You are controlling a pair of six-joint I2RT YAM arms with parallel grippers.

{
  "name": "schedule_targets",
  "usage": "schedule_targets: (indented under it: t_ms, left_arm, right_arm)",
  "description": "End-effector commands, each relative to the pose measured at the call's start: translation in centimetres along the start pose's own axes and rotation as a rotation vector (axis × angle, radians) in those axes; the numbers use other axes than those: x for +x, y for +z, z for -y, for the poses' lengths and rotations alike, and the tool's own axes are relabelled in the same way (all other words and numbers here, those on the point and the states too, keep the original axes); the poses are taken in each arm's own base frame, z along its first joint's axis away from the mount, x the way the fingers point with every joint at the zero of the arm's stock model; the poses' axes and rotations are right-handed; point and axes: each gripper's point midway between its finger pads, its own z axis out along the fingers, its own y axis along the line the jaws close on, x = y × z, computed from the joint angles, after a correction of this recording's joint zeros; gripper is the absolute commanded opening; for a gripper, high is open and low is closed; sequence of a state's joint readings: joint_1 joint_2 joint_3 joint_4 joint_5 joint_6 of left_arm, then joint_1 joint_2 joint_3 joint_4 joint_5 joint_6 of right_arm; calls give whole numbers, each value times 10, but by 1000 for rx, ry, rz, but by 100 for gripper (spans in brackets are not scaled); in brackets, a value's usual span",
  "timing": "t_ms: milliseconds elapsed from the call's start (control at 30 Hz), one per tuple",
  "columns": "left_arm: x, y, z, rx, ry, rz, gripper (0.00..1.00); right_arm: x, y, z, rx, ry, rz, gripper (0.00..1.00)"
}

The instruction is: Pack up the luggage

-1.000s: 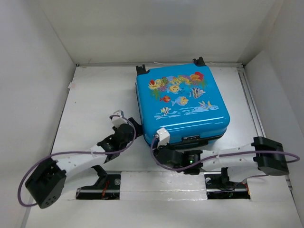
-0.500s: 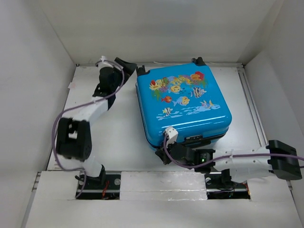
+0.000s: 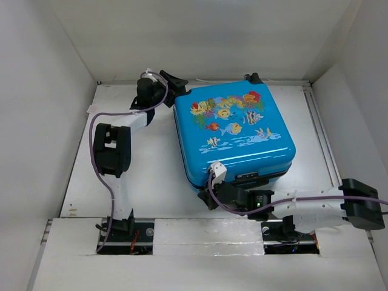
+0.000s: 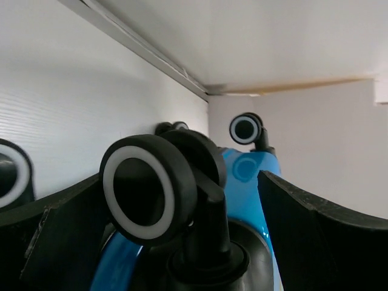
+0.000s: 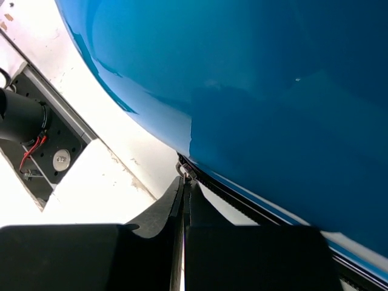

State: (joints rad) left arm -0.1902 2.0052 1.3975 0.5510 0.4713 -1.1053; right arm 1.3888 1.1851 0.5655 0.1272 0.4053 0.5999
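The luggage (image 3: pixel 233 133) lies flat and closed on the white table, fish print facing up. My left gripper (image 3: pixel 176 85) is at its far left corner, open, with its fingers on either side of a black caster wheel (image 4: pixel 148 188) without touching it. In the left wrist view the left gripper (image 4: pixel 182 185) frames that wheel, and a second wheel (image 4: pixel 245 128) shows farther off. My right gripper (image 3: pixel 206 197) is at the near left corner, shut. In the right wrist view the right gripper (image 5: pixel 185 185) pinches the metal zipper pull (image 5: pixel 183 168) on the black zipper line under the blue shell (image 5: pixel 254 91).
White walls enclose the table; the back wall (image 3: pixel 200 42) stands just behind the left gripper and the wheels. A dark latch (image 3: pixel 245 177) sits on the suitcase's near side. The arm bases (image 3: pixel 206 233) line the near edge.
The left arm swung from the near left of the table out to the suitcase's far left wheel, and its jaws opened wide. The right gripper stayed shut at the near corner, shifting slightly.
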Motion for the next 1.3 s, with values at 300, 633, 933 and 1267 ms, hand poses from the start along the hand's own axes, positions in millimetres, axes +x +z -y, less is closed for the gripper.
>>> schedule_targets:
  t_ms: [300,633,933,1267]
  left_arm:
    - [-17,-3,54,346,-147,107,0]
    - [-61,-109,18,272,-93,437,0]
    - [12,-215,-21,95,32,542,0]
    - [34,-254,-35,-13,136,542,0]
  right_arm:
    - [-3,-16,-5,-121,137,-10,0]
    - [-83,-31,52,-104,163,158,0]
    - [-161,-36,101,-14,121,219,0]
    - [6,-38,11,-203,170,-143,0]
